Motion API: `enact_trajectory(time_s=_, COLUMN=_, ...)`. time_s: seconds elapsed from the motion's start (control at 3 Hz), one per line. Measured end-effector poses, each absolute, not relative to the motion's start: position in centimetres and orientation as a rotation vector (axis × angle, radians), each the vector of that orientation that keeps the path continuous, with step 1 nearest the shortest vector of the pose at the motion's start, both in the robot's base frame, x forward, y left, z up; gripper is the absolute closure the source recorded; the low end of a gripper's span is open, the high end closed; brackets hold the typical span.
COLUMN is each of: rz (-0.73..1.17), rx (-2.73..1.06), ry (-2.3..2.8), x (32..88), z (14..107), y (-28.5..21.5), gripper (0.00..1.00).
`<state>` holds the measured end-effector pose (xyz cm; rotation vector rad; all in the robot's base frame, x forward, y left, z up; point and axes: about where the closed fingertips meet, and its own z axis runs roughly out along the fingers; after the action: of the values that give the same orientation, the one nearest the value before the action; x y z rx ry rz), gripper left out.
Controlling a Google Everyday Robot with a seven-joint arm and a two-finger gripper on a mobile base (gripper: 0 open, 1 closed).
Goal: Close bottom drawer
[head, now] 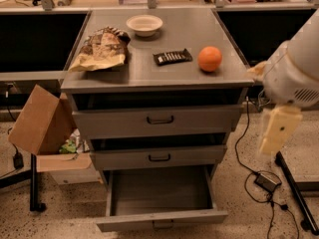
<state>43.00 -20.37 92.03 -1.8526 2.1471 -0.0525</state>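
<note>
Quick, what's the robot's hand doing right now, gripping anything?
Gripper: right of the cabinet, clear of the open bottom drawer, nothing visibly held; fully open.
</note>
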Motion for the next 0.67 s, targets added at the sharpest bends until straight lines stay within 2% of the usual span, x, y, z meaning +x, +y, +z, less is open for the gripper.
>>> enact_trajectory(time_s=0.67, rz=0.111, rx=-2.066, ry=2.131, x=39.6, z=76.5, y=-17.0, gripper=0.0)
